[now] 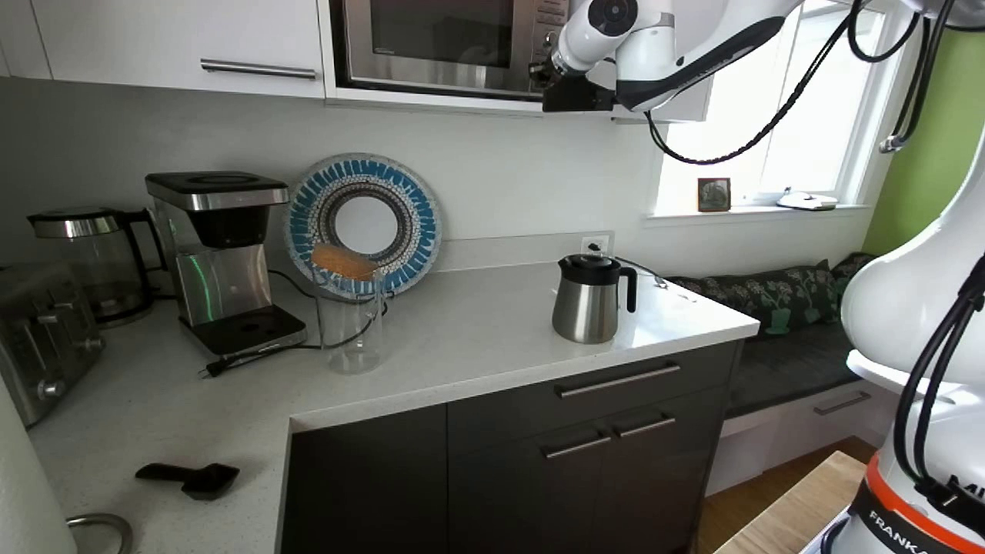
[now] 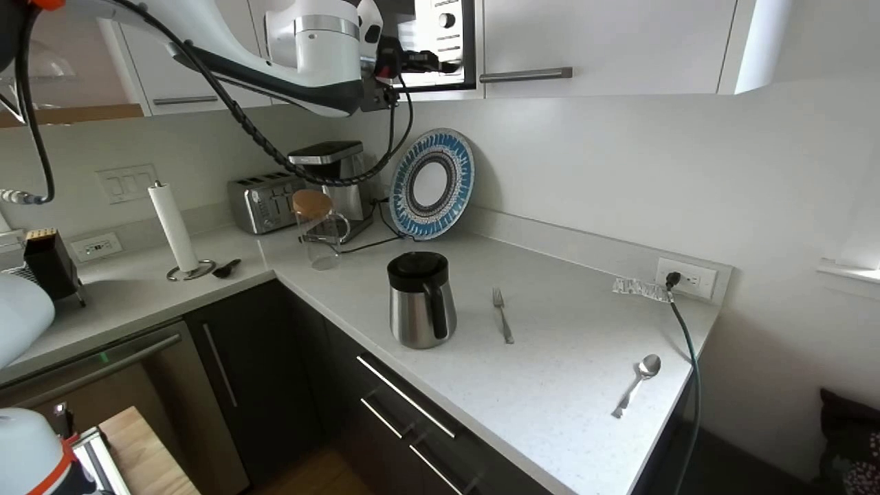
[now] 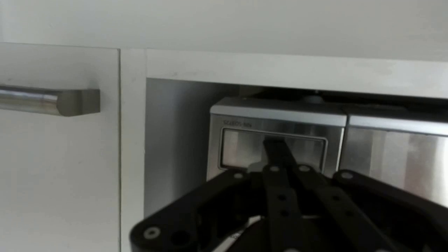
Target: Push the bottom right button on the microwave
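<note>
The table [image 2: 536,392] carries a steel pot [image 2: 416,309]; with that as the clock's centre in an exterior view, a fork [image 2: 503,320] lies at three o'clock, a spoon [image 2: 635,388] at four, a scoop [image 2: 225,269] at nine beside a paper roll [image 2: 172,227], a glass jug [image 2: 323,244] and toaster [image 2: 267,206] at ten, a coffee maker [image 2: 349,199] at eleven, a leaning plate [image 2: 430,184] at twelve.

Microwave [image 1: 442,35] in cabinet niche [image 3: 280,71] above counter [image 1: 469,331]; claw [image 3: 274,142] before microwave; carafe [image 1: 586,308] on counter.

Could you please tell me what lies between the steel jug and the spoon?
A fork lies between the steel jug and the spoon; this shows in an exterior view.
</note>
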Motion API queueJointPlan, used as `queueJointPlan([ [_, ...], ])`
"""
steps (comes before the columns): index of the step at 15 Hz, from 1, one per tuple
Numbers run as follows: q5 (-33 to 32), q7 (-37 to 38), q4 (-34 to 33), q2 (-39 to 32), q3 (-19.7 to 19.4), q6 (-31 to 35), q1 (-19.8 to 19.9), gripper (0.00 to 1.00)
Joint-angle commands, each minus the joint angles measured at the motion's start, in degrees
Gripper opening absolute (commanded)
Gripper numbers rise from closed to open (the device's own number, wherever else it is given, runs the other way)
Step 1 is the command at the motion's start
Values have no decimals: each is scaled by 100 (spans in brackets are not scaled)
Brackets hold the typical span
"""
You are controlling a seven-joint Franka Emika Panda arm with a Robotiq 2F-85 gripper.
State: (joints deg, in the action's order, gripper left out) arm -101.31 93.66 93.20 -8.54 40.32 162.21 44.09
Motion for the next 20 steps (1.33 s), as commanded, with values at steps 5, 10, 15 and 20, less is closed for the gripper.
queueJointPlan([
  [5, -1084, 630, -443, -570, 38, -141, -167, 0],
  [10, -1901, 1152, -838, -1016, 63, -95, -271, 0],
  [15, -1651, 1087, -650, -819, 23, 222, -165, 0],
  [20, -733, 760, -435, -419, -94, 1524, 172, 0],
])
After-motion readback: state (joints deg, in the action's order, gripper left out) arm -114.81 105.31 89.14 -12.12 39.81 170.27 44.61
